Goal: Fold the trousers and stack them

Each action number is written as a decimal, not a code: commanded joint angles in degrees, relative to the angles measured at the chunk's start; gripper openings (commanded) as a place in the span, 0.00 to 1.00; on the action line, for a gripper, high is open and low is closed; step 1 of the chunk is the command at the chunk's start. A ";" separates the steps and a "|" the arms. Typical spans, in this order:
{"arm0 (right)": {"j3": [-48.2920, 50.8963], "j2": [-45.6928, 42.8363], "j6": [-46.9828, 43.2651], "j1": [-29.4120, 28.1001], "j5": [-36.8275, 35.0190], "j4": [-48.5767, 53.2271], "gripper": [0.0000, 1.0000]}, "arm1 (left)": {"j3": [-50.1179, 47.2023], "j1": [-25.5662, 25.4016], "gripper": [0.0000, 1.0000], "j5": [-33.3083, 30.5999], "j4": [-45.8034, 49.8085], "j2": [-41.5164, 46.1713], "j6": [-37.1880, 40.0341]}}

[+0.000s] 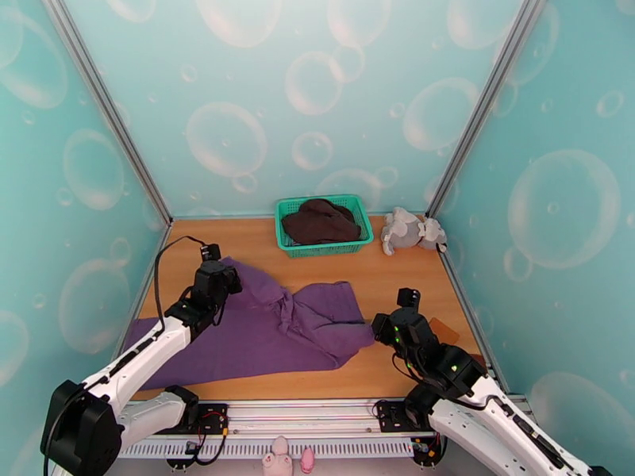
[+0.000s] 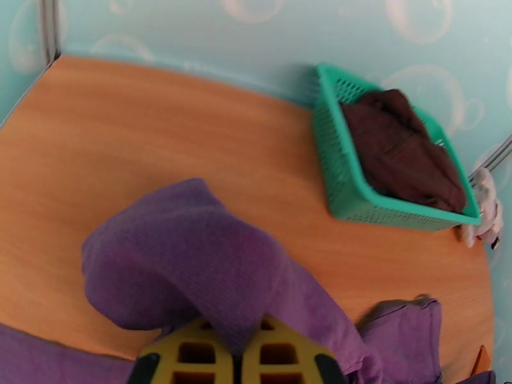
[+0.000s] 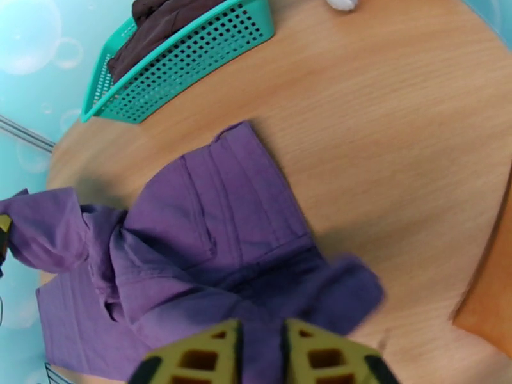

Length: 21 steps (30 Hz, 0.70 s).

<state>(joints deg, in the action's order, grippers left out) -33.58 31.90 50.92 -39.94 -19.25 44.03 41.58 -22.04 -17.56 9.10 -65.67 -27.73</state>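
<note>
Purple trousers [image 1: 262, 335] lie across the near half of the bench [image 1: 397, 267]. They are flat toward the left edge and rumpled and partly folded over in the middle. Left hand [image 1: 232, 285] is at the trousers' far left corner, where the cloth bunches up against it. Right hand [image 1: 376, 328] sits at the trousers' right tip, touching or just beside the cloth. Green basket [image 1: 284, 232] stands at the back centre, apart from the trousers, with a dark brown garment [image 1: 321, 221] heaped inside. Grey plush toy [image 1: 409, 230] lies just right of the basket, by the back right corner. A flat brown piece [image 1: 447, 330] lies on the bench beside the right arm. The walls have a teal bubble print.
</note>
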 commanded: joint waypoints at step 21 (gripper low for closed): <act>-15.88 61.29 -22.99 14.56 9.71 -35.79 0.75 | -4.23 3.50 0.04 3.39 -0.34 6.76 -1.63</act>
<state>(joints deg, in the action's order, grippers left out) -48.38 90.83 30.94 -26.50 -8.82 13.17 37.93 -19.03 -15.55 10.20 -60.86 -30.00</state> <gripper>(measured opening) 0.733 0.060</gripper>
